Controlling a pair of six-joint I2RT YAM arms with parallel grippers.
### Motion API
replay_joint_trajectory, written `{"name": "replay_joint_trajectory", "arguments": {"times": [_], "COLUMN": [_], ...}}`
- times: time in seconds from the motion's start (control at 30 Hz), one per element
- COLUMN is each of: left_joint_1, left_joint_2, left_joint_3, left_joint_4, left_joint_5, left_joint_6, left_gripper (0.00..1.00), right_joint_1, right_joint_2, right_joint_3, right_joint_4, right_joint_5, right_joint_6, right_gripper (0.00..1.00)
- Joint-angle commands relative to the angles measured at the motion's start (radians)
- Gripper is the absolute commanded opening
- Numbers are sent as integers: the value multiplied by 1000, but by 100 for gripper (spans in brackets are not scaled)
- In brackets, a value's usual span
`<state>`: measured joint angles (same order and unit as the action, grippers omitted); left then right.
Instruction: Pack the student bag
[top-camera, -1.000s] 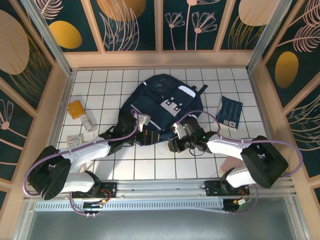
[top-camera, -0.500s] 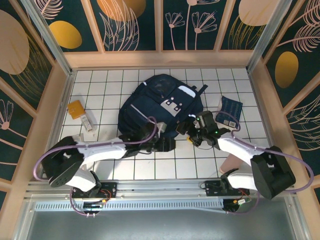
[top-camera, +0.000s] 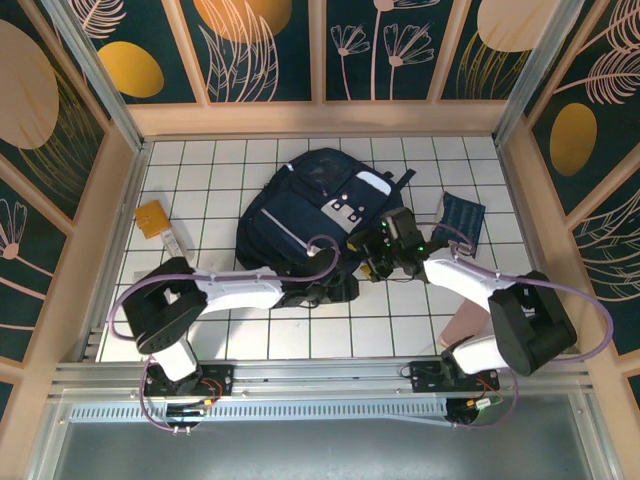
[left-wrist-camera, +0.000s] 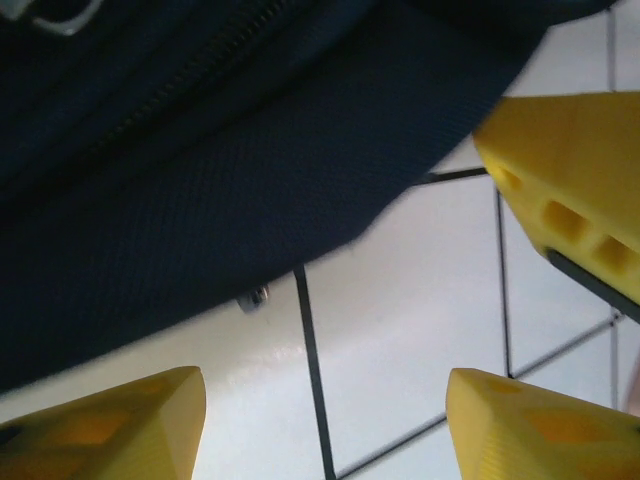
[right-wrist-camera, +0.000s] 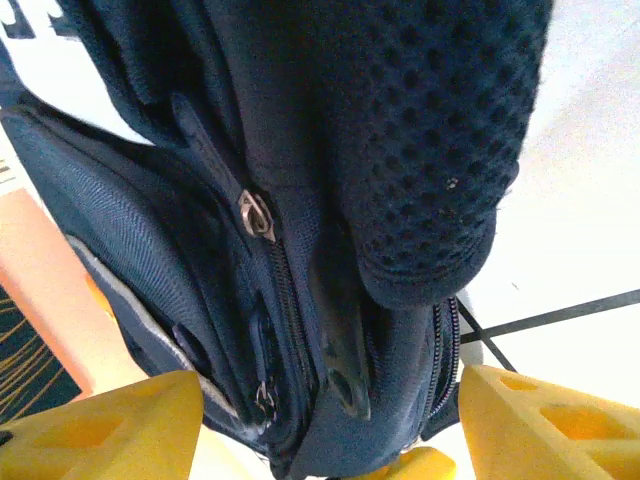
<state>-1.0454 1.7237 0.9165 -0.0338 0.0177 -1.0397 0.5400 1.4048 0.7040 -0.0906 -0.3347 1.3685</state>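
The student bag (top-camera: 310, 200), a large navy backpack with a grey patch and white trim, lies mid-table. My left gripper (top-camera: 338, 290) is at its near edge. In the left wrist view, the left gripper (left-wrist-camera: 325, 400) is open over bare white tile, with navy fabric (left-wrist-camera: 200, 170) just beyond. My right gripper (top-camera: 372, 258) is at the bag's near right corner. Seen from the right wrist, the right gripper (right-wrist-camera: 330, 400) is open, fingers either side of the bag's end. A zipper pull (right-wrist-camera: 255, 215) and a mesh strap (right-wrist-camera: 440, 130) lie ahead of them.
A small dark-blue patterned pouch (top-camera: 460, 222) lies right of the bag. An orange packet (top-camera: 152, 217) and a small white item (top-camera: 175, 243) lie at the left. Wooden walls (top-camera: 120, 200) ring the tiled table (top-camera: 200, 170). The two grippers are close together.
My left gripper slid right along the bag's near edge. My right gripper moved back and up toward the bag's right corner, with its jaws wider than a second ago.
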Motion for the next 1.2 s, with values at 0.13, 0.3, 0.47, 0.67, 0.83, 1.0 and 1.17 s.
{"name": "replay_joint_trajectory", "arguments": {"times": [0.13,0.3,0.47,0.67,0.83,1.0,1.17], "left_joint_1": [30,48,49,54,54,55,58], "left_joint_2": [67,54,52,93,105,78,18], "left_joint_3": [50,9,25,50,79,39,-32], "left_joint_4": [-66,29,51,63,104,169,298], "left_joint_5": [-119,-154,-179,-182,-167,-163,-126], "left_joint_6": [-81,-85,-35,12,40,57,110], "left_gripper": [52,27,27,54,35,9,0], "right_joint_1": [56,72,75,77,87,88,86], "right_joint_2": [89,116,93,62,32,18,2], "right_joint_3": [70,79,81,76,89,97,96], "right_joint_4": [-51,-39,-81,-76,-103,-121,-143], "right_joint_5": [76,105,161,186,216,223,244], "right_joint_6": [127,167,193,202,203,199,190], "right_gripper": [63,37,15,0,0,0,0]}}
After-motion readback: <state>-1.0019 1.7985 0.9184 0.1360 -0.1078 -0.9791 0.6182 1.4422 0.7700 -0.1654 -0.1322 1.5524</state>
